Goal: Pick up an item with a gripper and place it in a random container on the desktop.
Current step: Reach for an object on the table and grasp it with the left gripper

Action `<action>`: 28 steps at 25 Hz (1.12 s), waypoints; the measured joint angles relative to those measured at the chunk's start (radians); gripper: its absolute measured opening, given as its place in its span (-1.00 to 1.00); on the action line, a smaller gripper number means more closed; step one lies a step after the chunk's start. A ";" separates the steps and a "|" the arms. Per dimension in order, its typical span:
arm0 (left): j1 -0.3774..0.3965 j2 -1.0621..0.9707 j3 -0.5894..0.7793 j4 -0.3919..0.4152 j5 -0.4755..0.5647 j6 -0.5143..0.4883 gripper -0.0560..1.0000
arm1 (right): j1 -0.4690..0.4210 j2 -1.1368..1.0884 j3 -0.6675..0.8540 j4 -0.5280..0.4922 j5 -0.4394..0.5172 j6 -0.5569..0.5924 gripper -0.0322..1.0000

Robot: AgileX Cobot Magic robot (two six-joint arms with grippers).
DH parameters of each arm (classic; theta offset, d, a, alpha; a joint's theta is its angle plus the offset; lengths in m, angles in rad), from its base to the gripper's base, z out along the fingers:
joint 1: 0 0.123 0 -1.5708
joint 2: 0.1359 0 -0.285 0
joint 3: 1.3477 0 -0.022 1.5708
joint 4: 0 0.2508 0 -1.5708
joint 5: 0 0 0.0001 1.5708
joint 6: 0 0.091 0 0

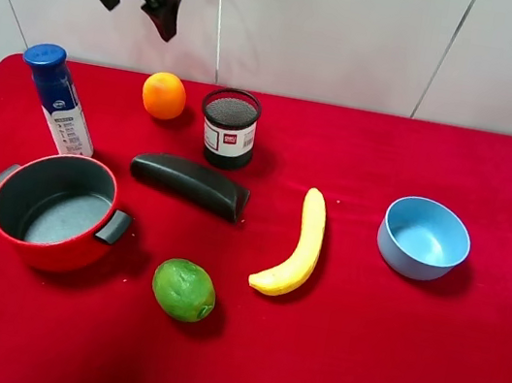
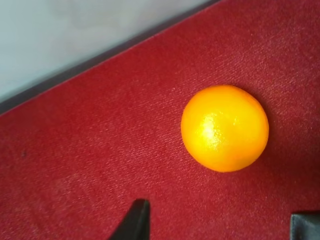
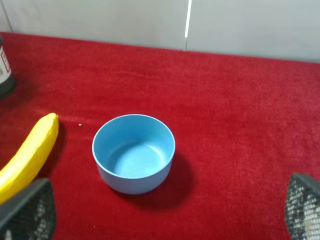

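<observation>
The orange fruit (image 1: 164, 96) sits on the red cloth desktop (image 1: 355, 365) near its back edge, left of centre. My left gripper (image 1: 136, 12) hangs above and a little left of it, open and empty. In the left wrist view the orange (image 2: 224, 128) lies just beyond the spread fingertips of the left gripper (image 2: 220, 226). The light blue bowl (image 1: 412, 260) stands empty at the right. My right gripper (image 3: 165, 215) is open and empty, and the bowl (image 3: 130, 182) lies in front of it. The right arm is out of the exterior view.
A red pot (image 1: 49, 255) with grey handles stands front left. A blue-capped bottle (image 1: 58, 99) stands back left and a black mesh cup (image 1: 228, 128) right of the orange. A dark oblong object (image 1: 190, 184), a banana (image 1: 298, 246) and a green lime (image 1: 183, 290) lie mid-table.
</observation>
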 joint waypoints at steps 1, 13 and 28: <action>-0.002 0.009 0.000 0.000 -0.011 0.000 0.97 | 0.000 0.000 0.000 0.000 0.000 0.000 0.41; -0.003 0.111 -0.005 -0.001 -0.104 0.027 0.97 | 0.000 0.000 0.000 0.000 0.000 0.000 0.41; -0.020 0.256 -0.005 -0.016 -0.178 0.052 0.97 | 0.000 0.000 0.000 0.000 0.000 0.000 0.41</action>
